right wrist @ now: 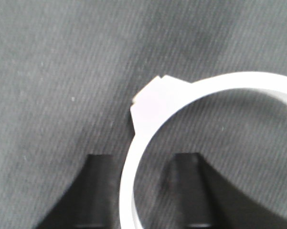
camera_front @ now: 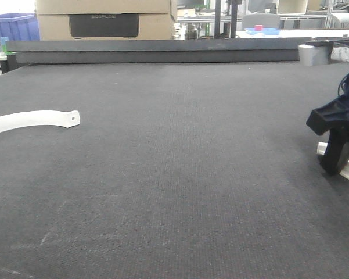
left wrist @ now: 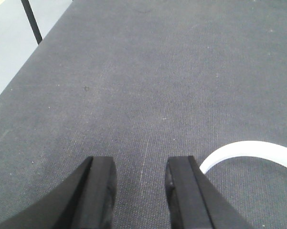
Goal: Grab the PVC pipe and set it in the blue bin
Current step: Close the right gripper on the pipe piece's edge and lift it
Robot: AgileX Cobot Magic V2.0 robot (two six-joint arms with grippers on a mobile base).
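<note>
The right pincer (right wrist: 143, 160) is held low at the right edge of the surface (camera_front: 186, 174). Its 2 fingers are spread astride a curved white pipe (right wrist: 153, 105) lying flat, apparently so that 1 squeeze would catch the thin wall. Nothing is gripped yet. The left pincer (left wrist: 141, 167) is kept released and empty, just beside a 2nd piece (camera_front: 32, 119) at the left. A blue bin (camera_front: 11, 26) is seen far back, well apart from both.

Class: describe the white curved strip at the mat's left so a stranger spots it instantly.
Find the dark grey mat. At its left edge lies a white curved strip. Unlike the white piece under the right claw, it lies free, its end pierced by a hole.
</note>
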